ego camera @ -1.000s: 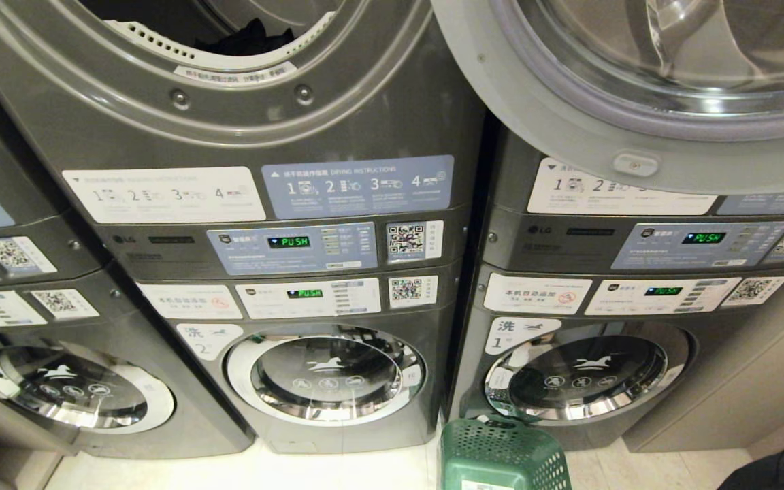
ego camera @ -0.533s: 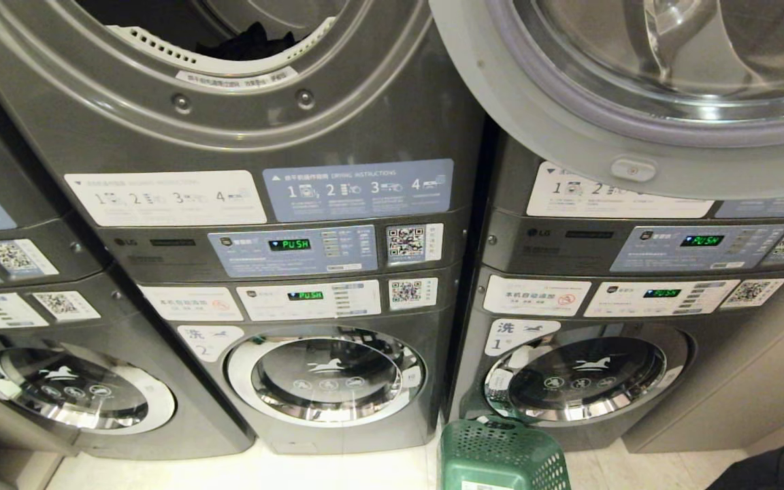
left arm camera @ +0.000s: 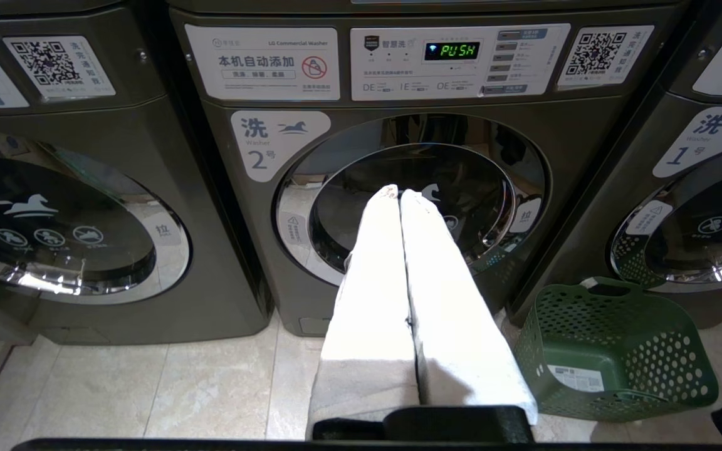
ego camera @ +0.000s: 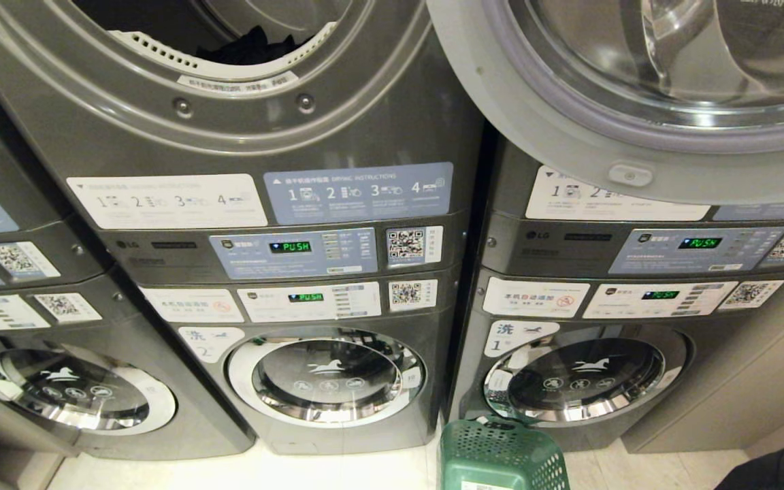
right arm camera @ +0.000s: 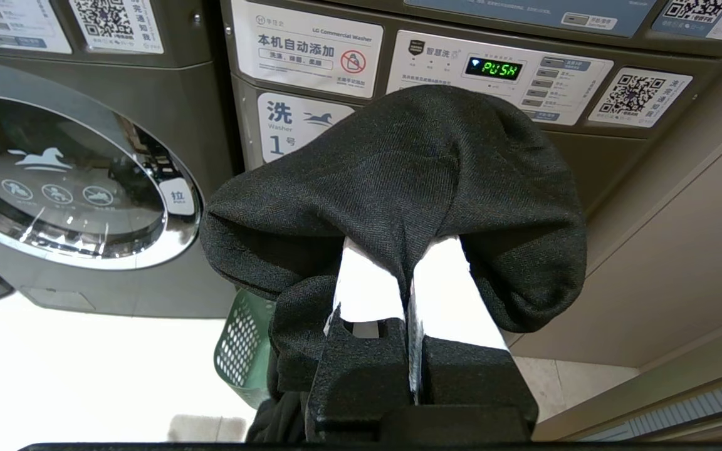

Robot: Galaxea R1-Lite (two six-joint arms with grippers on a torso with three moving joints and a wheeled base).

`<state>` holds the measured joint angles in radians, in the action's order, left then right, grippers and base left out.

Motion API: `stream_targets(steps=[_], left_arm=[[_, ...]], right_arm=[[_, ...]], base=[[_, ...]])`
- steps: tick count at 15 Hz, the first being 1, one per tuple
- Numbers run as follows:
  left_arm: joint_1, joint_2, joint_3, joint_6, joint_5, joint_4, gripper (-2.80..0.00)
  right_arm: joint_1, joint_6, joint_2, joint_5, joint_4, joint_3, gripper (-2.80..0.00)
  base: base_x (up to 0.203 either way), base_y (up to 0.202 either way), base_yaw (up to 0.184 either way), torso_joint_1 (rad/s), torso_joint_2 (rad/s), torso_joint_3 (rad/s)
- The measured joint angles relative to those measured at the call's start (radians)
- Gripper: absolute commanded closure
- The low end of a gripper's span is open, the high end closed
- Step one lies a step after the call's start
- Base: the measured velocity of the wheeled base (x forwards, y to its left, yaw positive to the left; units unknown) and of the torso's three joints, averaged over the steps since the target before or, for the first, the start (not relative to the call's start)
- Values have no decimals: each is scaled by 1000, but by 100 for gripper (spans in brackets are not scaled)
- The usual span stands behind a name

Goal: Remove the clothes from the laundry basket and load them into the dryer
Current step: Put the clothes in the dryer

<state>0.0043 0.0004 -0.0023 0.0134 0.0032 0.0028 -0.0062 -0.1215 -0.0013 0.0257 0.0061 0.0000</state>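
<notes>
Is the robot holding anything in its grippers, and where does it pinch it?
The right gripper pinches a black garment by a bunched fold; the left gripper holds nothing.

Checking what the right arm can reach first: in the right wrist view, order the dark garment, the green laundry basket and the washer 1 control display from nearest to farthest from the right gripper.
1. Dark garment: clamped in the right gripper, draped over its fingers.
2. Green laundry basket: on the floor below, partly hidden by the garment.
3. Washer 1 control display: on the panel beyond the garment.
</notes>
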Motion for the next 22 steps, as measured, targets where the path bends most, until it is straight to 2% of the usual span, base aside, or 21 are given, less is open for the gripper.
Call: stream_targets(steps=[9,22], left_arm=[[1,0,-1,0,-1,-1,0],[0,0,0,0,0,0,0]], right_arm=[[1,3,0,0,1,0,0],[0,4,0,0,2,0,0]], base=[[0,10,-1,16,-26,-15],[0,192,-1,-1,5,3]])
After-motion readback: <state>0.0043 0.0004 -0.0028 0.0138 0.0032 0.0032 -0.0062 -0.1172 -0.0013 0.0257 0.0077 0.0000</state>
